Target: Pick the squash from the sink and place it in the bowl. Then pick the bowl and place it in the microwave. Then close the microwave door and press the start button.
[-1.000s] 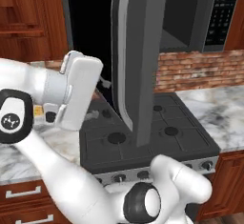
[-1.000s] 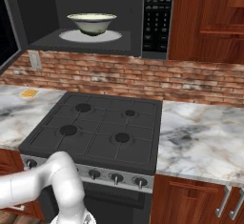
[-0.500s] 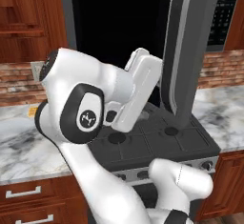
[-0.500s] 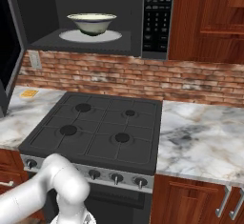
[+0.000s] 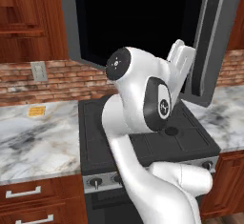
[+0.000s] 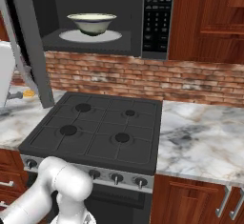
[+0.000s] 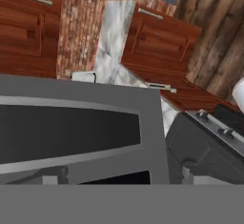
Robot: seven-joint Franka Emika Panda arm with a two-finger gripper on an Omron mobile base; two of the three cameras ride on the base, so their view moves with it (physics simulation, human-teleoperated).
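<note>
Microwave door (image 5: 217,37): half-swung, edge-on, long axis upright, right against hand's far side.
Bowl (image 6: 91,23): on turntable inside microwave (image 6: 95,15).
Gripper (image 5: 180,58): pressed at door; open or clenched, cannot tell.

Black stove (image 6: 95,127) between marble counters (image 6: 200,142)

cream bowl (image 6: 92,23), grey microwave door (image 5: 213,42)
</note>
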